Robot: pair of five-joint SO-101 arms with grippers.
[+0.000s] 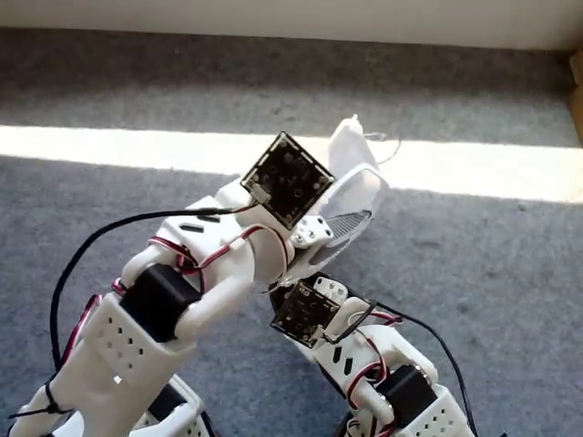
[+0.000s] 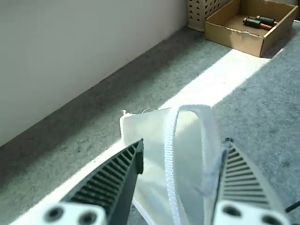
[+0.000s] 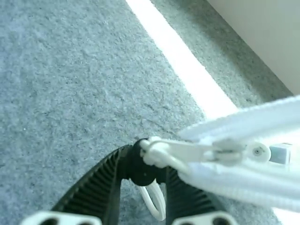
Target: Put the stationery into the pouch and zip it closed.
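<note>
Quick progress check. From the high camera, the white see-through fabric pouch (image 1: 360, 187) was propped up on the near edge of the bright strip of sunlight (image 1: 137, 146) across the grey carpet (image 1: 474, 282). My left arm (image 1: 182, 291) and right arm (image 1: 383, 364) both came in from the shaded side of that strip. I couldn't tell if the stationery was inside because the pouch was too hazy, so I'd call the loading part unconfirmed.

Left wrist cam: my left gripper (image 2: 183, 143) was spread pretty wide with a finger against each side of the pouch, which looked like a bracing hold to me. The pouch sat on the strip and its zipper tape (image 2: 169, 159) bowed out in a loop, so the mouth looked open at that end and the zipping wasn't done. Way past the strip was an open cardboard box (image 2: 229, 37) with a few marker-looking things in it.

Right wrist cam: my right gripper (image 3: 145, 164) was nearly closed, pinching the end of the white zipper pull (image 3: 187, 149) just on the shaded side of the strip. A small white ring (image 3: 154, 201) dangled between the fingers. What's left, I reckon, is dragging that pull along the whole zip.
</note>
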